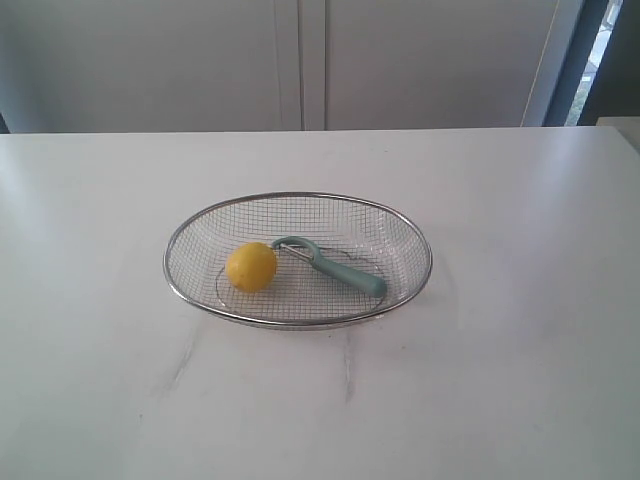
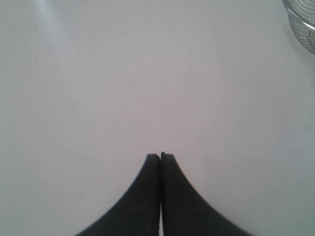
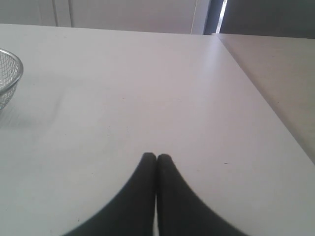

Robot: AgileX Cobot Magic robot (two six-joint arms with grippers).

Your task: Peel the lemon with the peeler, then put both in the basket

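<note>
Lying inside wide oval silver wire-mesh basket [image 1: 388, 230]: small round yellow lemon [image 1: 251, 267], just beside slim teal-green peeler [image 1: 340, 266]. Left claw [image 2: 160, 156] and right claw [image 3: 156, 157] pressed together, empty, outside the basket.

The table [image 1: 520, 380] is looked down on by the exterior view; wrist views are held low over it, basket [image 1: 298, 196] rim caught in all three.

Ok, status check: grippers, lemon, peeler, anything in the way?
Left gripper shut, empty. Right gripper shut, empty. Lemon and peeler both lying in the basket; whether the lemon is peeled, can't tell. Nothing blocking the basket.
</note>
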